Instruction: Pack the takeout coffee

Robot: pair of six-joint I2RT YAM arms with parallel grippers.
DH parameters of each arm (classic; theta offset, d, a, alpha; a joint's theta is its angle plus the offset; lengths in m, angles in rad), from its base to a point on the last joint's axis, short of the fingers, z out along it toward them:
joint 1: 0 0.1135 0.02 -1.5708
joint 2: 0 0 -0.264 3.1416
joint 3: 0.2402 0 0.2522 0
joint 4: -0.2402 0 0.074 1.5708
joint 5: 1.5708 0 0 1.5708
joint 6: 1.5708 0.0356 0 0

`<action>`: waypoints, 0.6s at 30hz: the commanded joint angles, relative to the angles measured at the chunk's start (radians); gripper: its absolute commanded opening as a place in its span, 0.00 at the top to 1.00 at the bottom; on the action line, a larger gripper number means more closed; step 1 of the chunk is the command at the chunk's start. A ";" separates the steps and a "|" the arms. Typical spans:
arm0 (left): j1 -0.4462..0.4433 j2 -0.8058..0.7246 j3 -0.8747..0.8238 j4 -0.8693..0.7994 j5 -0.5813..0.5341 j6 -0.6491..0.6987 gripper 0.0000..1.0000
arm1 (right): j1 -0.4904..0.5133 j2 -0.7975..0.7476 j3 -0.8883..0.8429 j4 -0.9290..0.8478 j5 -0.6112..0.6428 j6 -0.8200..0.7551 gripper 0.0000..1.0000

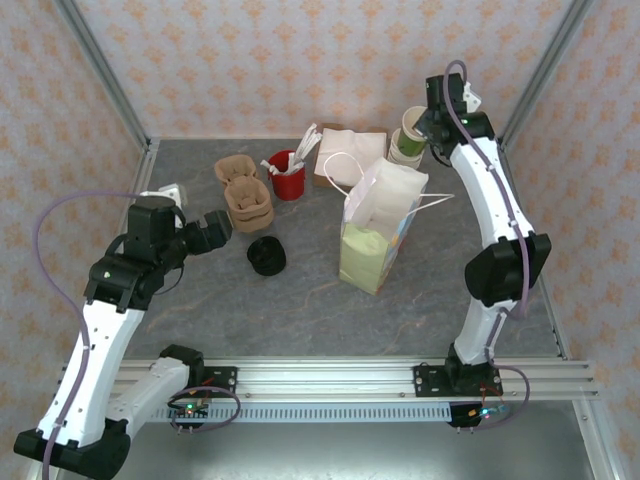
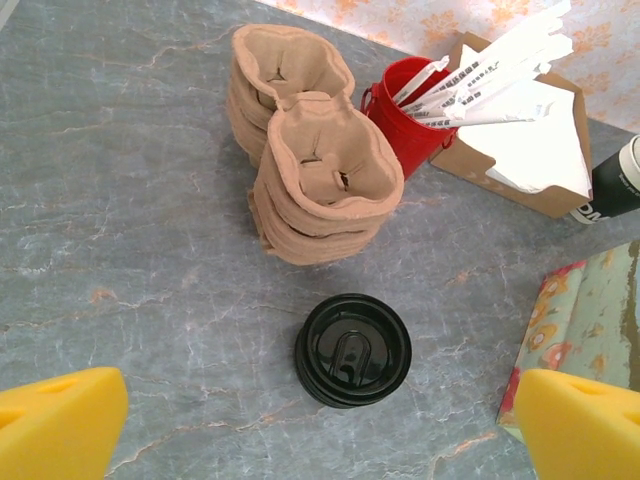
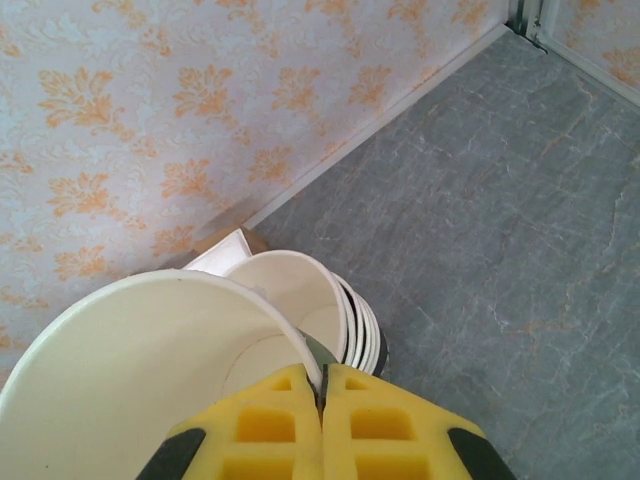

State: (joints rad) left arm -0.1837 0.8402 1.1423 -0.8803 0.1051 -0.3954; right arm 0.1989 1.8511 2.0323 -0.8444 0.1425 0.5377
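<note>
Pinch from right gripper (image 3: 322, 388) on lidless cup (image 3: 140, 370) rim, behind paper bag (image 1: 385, 205); left gripper (image 2: 320, 422) gapes wide, left of bag.

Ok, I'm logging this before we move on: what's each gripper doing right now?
Left gripper: open, holding nothing.
Right gripper: shut on the rim of a cream paper cup.

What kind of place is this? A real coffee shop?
Likely a robot test booth dressed up as a coffee counter: arms bolted to a metal rail, wallpaper panels around the table, plus cup carriers, a paper bag and stacked cups.
</note>
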 commanded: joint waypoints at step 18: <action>-0.006 -0.130 -0.118 -0.010 0.083 -0.029 0.00 | 0.009 -0.563 -0.265 -0.170 0.127 -0.078 1.00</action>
State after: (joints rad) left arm -0.1837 0.7246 1.0462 -0.8940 0.1600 -0.4141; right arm 0.2024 1.3590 1.8133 -0.8886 0.2264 0.5003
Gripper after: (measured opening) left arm 0.998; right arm 0.041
